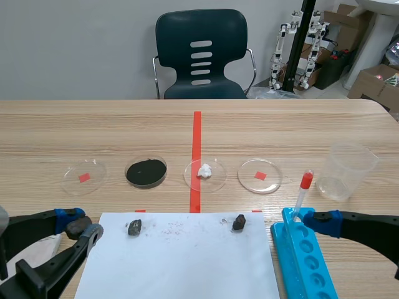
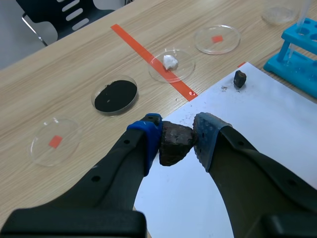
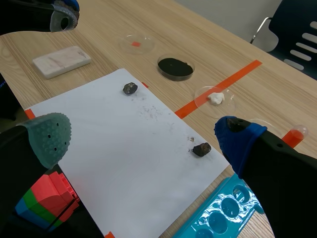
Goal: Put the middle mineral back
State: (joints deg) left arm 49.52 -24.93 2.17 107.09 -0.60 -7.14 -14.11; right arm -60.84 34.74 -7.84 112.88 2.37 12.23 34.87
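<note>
The wooden table (image 1: 299,124) runs away from me, with an orange-red tape line (image 1: 197,137) down its middle. A dark chair (image 1: 201,56) stands at its far edge, with cardboard boxes (image 1: 374,81) on the floor beyond. A white paper sheet (image 1: 187,261) lies between my two grippers. Ahead of them is a row of four dishes: a bare one (image 1: 84,176), one of black powder (image 1: 146,172), one with a white lump (image 1: 204,170) and another bare one (image 1: 260,175).

My left gripper (image 2: 177,140) is clamped on the mineral (image 2: 173,148), a dark brown chunk pressed between the pads just by the sheet's left edge. Its broad end sits at my fingertips and it tapers back toward my wrist, so its longer axis seems to run along my fingers rather than across them. Two smaller stones (image 1: 134,227) (image 1: 239,222) lie on the sheet ahead.

My left arm comes in low over the table's near edge, with a white slab (image 3: 62,61) beside it. My right arm also lies low. My right gripper (image 3: 141,135) is spread wide with nothing between the pads, just beside the blue tube rack (image 1: 305,261) and its red-capped tube (image 1: 302,193). A clear cup (image 1: 346,171) stands ahead.
</note>
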